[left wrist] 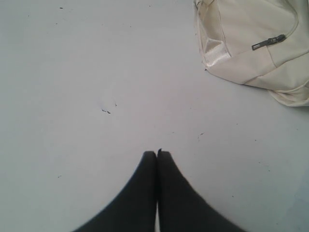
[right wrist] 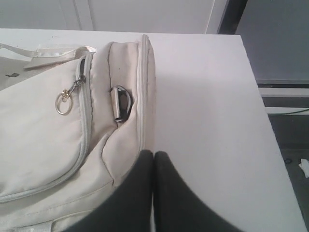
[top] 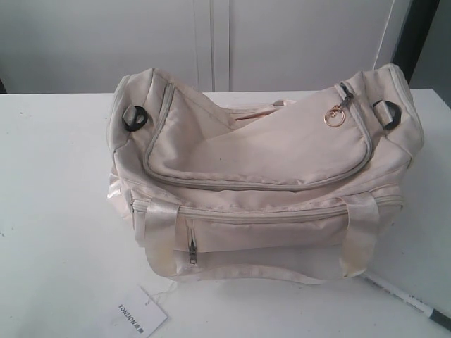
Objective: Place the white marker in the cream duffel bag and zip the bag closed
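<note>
While the white marker (top: 398, 296) lay flat on the table (top: 56, 211) outside the cream duffel bag (top: 268, 162), both grippers were closed and empty.

Left gripper (left wrist: 157, 153): black fingers pressed together, nothing held. It hung over bare white table. One corner of the bag sat well off to the side of it, with the front-pocket zip pull (left wrist: 268, 42) visible there.

Right gripper (right wrist: 153, 153): jaws fully together, nothing held. Tips were over the bag's end panel, right at its edge. Couldn't tell whether they touched the fabric. That view also showed the gold ring pull (right wrist: 63, 104) hanging at the end of the curved top zipper, and a dark strap loop (right wrist: 121, 102) on the end panel.

Exterior view:
- Bag sat mid-table, with the top flap sagging inward. Satin handles (top: 155, 218) were draped down the front.
- Ring pull was at the right end of the top zipper. The front run of that zipper looked shut. The rear run wasn't readable.
- Marker was at the bag's front-right corner, angled away from it. Its dark end pointed toward the lower right edge of the view. Its white end was just beside the right handle, contact not clear.
- Small paper tag (top: 137, 313) with printed text lay on the table in front of the bag's left side.
</note>
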Tool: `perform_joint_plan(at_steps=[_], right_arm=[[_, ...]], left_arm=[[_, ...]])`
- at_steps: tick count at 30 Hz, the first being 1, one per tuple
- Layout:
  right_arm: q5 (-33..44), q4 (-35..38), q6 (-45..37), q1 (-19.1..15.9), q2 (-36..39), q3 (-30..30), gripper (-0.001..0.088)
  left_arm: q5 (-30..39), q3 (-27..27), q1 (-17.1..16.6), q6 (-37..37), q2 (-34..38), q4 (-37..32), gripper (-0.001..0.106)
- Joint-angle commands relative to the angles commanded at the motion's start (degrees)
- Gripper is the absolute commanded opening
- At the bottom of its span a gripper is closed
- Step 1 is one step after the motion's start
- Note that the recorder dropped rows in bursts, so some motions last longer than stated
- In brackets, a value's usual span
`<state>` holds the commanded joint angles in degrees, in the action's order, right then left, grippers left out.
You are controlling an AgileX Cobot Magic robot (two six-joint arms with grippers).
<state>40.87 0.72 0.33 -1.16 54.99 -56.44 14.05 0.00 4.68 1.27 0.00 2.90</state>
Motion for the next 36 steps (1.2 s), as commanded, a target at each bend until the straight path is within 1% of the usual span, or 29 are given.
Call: perform_joint_plan(at_steps=[6, 18, 23, 28, 36], right_arm=[[3.2, 2.1, -0.33, 0.0, 3.07, -2.94, 0.0], [7.19, 2.44, -0.33, 0.0, 9.88, -8.38, 0.0], [7.65, 3.94, -0.33, 0.0, 11.82, -10.56, 0.0], [8.86, 7.86, -3.95, 0.0, 13.83, -12.85, 0.0], [9.14, 8.64, -4.62, 0.0, 15.42, -16.11, 0.0]], left_arm=[[0.0, 0.0, 0.0, 0.0, 0.0, 0.0, 0.0], [0.0, 0.0, 0.0, 0.0, 0.0, 0.0, 0.0], [0.0, 0.0, 0.0, 0.0, 0.0, 0.0, 0.0], [0.0, 0.0, 0.0, 0.0, 0.0, 0.0, 0.0], [0.0, 0.0, 0.0, 0.0, 0.0, 0.0, 0.0]])
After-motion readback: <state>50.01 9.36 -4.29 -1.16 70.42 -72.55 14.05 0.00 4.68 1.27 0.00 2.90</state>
